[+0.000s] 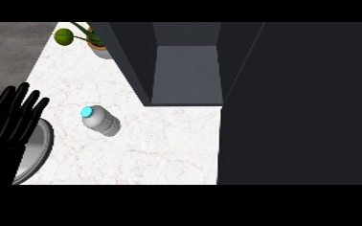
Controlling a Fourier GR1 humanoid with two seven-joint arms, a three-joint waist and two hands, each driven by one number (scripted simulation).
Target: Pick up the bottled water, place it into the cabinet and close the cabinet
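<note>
Looming over the right of the frame, the open cabinet (187, 72) is waiting above the marble counter (170, 148). At lower left a grey plate (39, 148) is peeking in, the left hand (21, 112) resting over it — fingers straight, spread, holding nothing. The bottled water (100, 120) is sitting left of centre, untouched — a glancing reach would likely be knocking it rolling. No right hand is showing.

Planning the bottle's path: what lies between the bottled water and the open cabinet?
Nothing: in the head view, only bare counter separates the bottled water from the cabinet.
</note>
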